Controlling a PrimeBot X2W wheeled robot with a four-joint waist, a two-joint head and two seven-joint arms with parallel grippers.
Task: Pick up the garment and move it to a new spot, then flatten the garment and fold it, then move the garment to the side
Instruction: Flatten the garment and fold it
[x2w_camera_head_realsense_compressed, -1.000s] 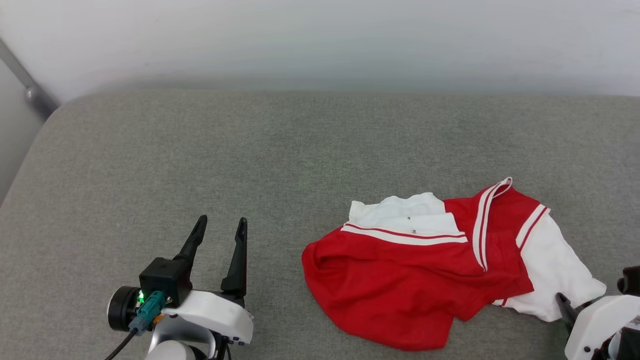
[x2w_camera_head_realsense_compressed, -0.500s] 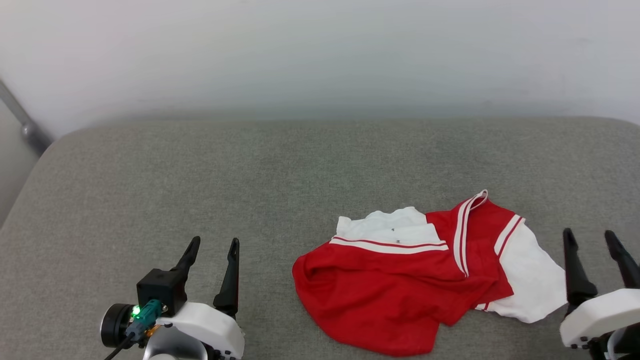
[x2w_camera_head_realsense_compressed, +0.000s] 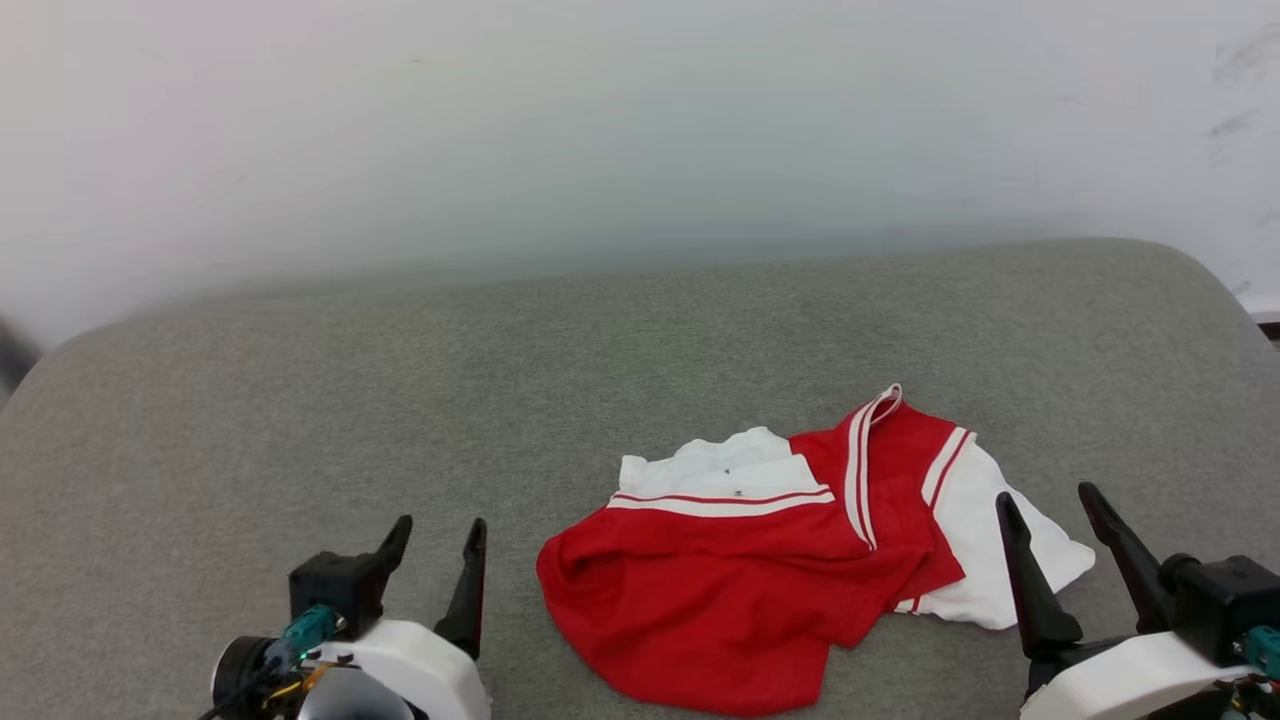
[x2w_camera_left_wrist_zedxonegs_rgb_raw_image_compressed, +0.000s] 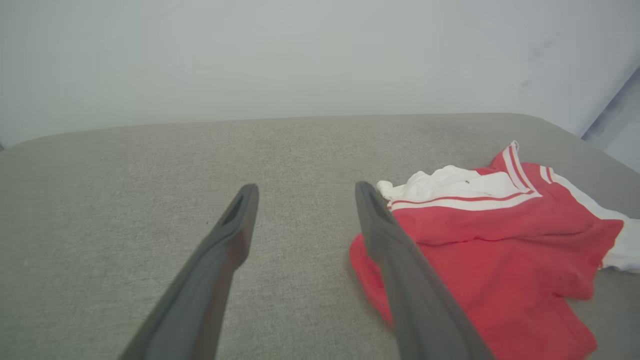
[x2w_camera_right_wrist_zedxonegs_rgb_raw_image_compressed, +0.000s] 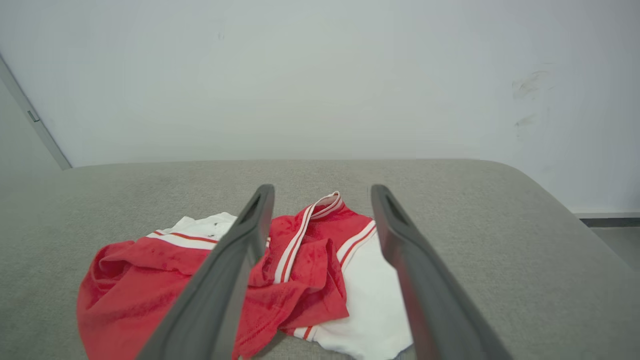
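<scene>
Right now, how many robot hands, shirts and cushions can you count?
Grippers: 2 (left gripper, right gripper, both open)
Shirts: 1 (the garment, red and white, crumpled)
Cushions: 1 (grey cushion under it all)
Total: 4

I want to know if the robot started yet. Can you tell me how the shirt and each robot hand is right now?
garment: crumpled in a heap on the grey cushion, not held.
left gripper: open, holding nothing.
right gripper: open, holding nothing.
</scene>
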